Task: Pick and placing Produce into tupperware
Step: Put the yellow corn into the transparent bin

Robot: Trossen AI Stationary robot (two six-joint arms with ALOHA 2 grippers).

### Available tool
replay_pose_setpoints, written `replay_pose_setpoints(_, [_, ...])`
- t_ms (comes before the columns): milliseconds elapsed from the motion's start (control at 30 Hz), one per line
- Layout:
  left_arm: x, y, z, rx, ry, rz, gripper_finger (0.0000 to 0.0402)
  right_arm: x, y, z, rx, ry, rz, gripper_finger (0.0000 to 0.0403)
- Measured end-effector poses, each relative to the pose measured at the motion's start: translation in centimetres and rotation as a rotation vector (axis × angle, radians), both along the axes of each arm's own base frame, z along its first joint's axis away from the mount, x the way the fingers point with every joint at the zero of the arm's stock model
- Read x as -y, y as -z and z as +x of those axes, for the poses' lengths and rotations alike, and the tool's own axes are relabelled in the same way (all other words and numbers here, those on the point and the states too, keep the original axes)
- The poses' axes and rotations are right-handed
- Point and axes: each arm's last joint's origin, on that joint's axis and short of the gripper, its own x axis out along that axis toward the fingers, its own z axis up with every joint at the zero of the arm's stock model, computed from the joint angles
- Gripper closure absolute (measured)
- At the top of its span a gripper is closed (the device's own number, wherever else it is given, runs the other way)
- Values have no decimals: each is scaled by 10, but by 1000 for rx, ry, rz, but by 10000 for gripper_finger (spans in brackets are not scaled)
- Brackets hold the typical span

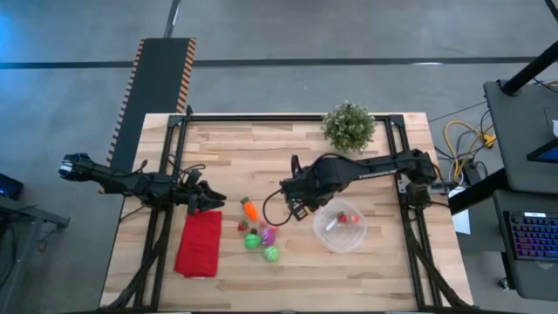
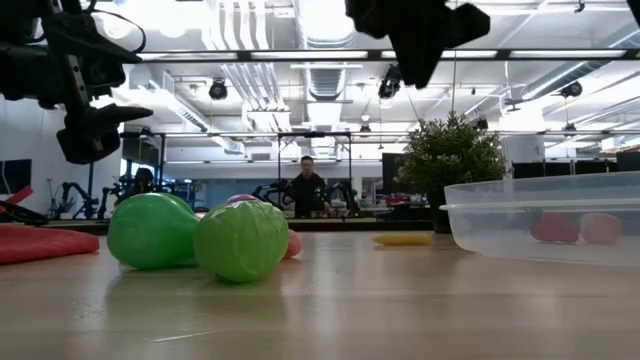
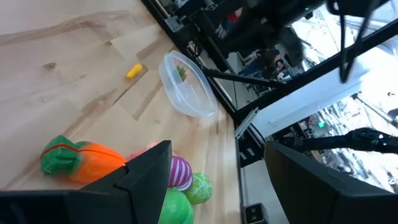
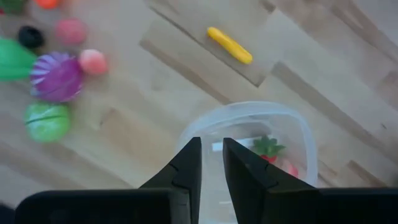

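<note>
Bright overhead light, blurred wrist views

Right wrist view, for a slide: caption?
Right gripper, nearly shut and empty, above the tupperware holding a strawberry.

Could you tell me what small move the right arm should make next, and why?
Probably open the right pincer and swing it toward the loose toys. It hangs near the clear bowl with its fingers nearly shut and nothing between them. The bowl already holds red pieces, while the carrot and green balls lie on the table.
</note>
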Motion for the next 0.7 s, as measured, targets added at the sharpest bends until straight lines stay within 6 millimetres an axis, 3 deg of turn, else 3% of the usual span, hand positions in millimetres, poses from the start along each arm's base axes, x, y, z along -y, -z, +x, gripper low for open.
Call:
replay_pose_setpoints(167, [0, 0, 0, 2, 1, 3, 158, 1, 17, 2, -33, -26, -13, 323])
replay_pose_setpoints(333, [0, 0, 0, 2, 1, 3, 158, 14, 43, 11, -52, -125, -21, 257])
replay_pose_setpoints(533, [0, 0, 0, 4, 1, 2, 158, 47, 88, 19, -168, -236, -39, 182])
replay_pose_setpoints(700, [0, -1, 0, 4, -4, -25, 158, 64, 131, 21, -252, -368, 54, 159])
